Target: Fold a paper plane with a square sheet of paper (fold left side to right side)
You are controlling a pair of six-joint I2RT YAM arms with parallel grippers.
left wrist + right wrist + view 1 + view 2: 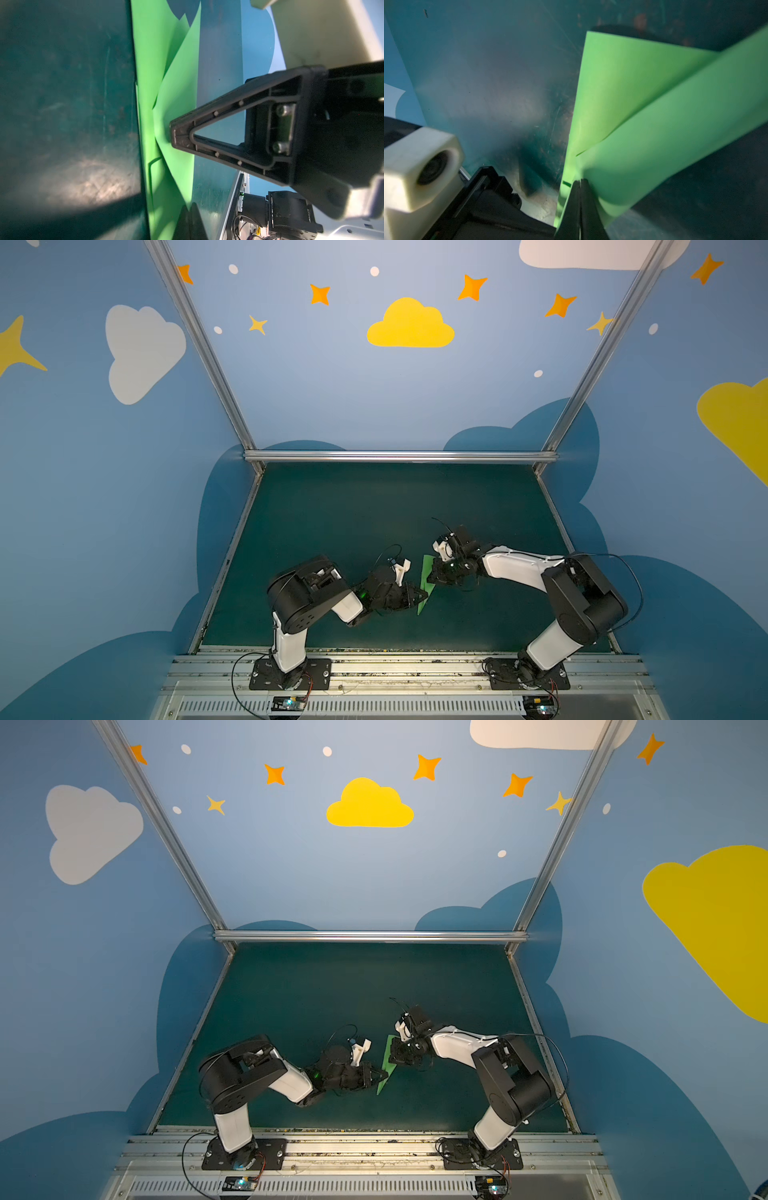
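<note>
In both top views the paper plane [425, 570] [388, 1048] sat between the arms on the table mat [353, 510]. The left gripper [424, 595] was at its pointed end and the right gripper [432, 574] just beside its wider half. In the left wrist view the left gripper [173, 135] had its jaws together, apparently pinching a flap right at its tip. In the right wrist view the right gripper [579, 185] was clamped on the folded edge, with the wings fanning out ahead of it. Uneven pulling between the two grips could tear the thin paper or spring its creases.
</note>
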